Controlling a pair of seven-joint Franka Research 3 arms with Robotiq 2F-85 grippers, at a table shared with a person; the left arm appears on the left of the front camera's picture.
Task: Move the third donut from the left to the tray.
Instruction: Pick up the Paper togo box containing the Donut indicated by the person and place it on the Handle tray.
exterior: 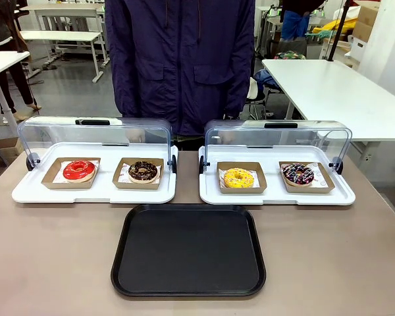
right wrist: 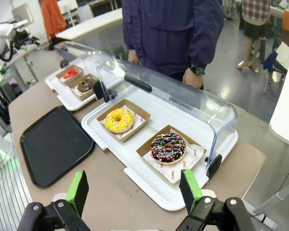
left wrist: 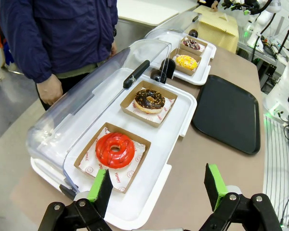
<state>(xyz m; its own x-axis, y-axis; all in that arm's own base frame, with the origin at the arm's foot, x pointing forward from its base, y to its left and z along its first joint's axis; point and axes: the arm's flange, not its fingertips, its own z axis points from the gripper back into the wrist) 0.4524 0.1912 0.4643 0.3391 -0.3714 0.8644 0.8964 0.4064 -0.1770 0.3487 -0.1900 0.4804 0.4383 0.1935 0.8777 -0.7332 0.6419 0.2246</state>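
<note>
Brown table (exterior: 52, 263), yellow donut (exterior: 238, 178) in holder (exterior: 259, 187), black tray (exterior: 188, 250) (person (exterior: 181, 59) cropped)

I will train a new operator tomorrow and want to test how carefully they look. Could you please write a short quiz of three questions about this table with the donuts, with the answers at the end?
1. True or false: the black tray already holds a donut.
2. The yellow donut shares its white tray with: A) the red donut; B) the dark donut with many-coloured sprinkles; C) nothing.
3. Fill in: the left gripper and the right gripper both stand ____.
Key: 1 false; 2 B; 3 open.
</note>
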